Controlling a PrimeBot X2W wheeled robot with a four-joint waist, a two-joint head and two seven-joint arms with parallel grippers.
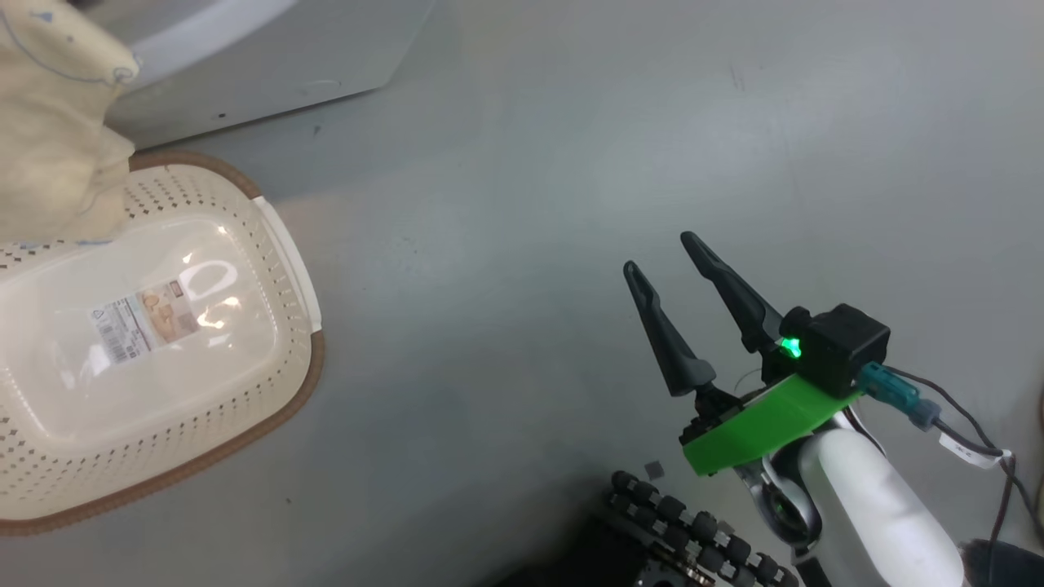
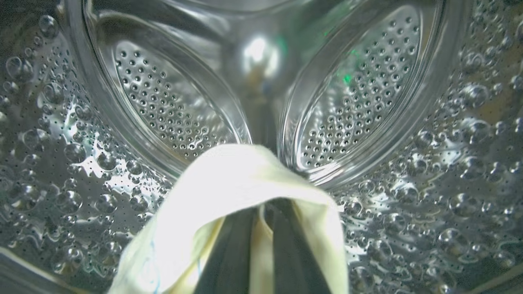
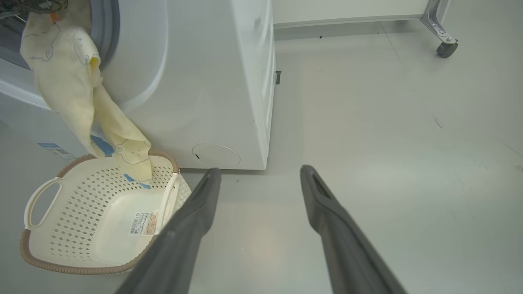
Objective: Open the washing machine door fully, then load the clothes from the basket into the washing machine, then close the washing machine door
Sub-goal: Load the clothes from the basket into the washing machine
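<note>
Inside the shiny steel perforated drum (image 2: 171, 110), my left gripper (image 2: 263, 208) is clenched on the soft pale yellow clothes (image 2: 229, 179). Both dark fingers (image 2: 229, 261) are squeezed together, with fabric pinched between them and draped over the tips. The tips point at the drum's back wall, between two raised perforated panels. I see faint blue line marks on the cloth at lower left of the left wrist view.

In the right wrist view, the rest of the clothes trails out of the grey rubber-ringed opening (image 3: 105, 36) and down the front of the big white washing machine (image 3: 212, 81). The tail end hangs into the far side of the small cream perforated plastic basket (image 3: 81, 196). I can't tell whether the tail touches the basket's bottom. The basket sits on the grey floor (image 3: 367, 143) just in front of the machine. It has a brown woven-look rim and white side handles, with a label sticker (image 3: 143, 222) on its bottom.

My right gripper (image 1: 661, 253) has its fingers spread wide and is grasping nothing. It hovers over the floor, well apart from the basket and to its right in the head view. There's a green bracket (image 1: 758, 424) and a lit green LED at its wrist.

At top right of the right wrist view, a metal leg stands on a caster (image 3: 446, 48).
</note>
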